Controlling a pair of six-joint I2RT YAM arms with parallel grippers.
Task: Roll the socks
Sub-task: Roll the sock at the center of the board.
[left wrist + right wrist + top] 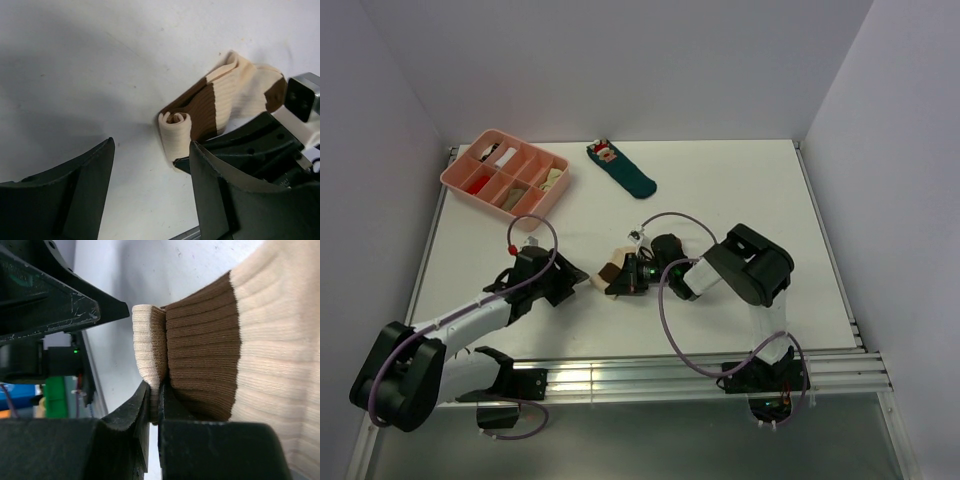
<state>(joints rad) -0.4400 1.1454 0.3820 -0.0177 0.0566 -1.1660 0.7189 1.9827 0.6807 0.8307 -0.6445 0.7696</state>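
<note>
Cream and brown ribbed knit: the socks (613, 270) lie near the middle of the bench (740, 190), a little toward the near edge, right between the two arms. One end is curled into a small cream roll, and you can see the spiral clearly in the left wrist view. Behind the roll comes a brown band, then more cream, then a patch of brown at the far end.

The right tool (630, 276) comes in low from the right and it has the socks. Its jaws are pressed together on the fabric, nipping the edge where the cream roll meets the brown band. In the right wrist view the knit bulges out just above the pinch.

The left tool (150, 150) stands on the other side with its jaws spread wide. There is only bare white bench between them, and it holds nothing. One of its fingers (235, 195) sits just beside the cream roll, though I cannot tell whether it touches. The other finger is well clear on open bench.

At the far left of the bench sits a pink tray (470, 186), divided into compartments with small items in them. To its right, apart from it, a teal sock (630, 175) lies flat with a red-and-white figure at one end.
</note>
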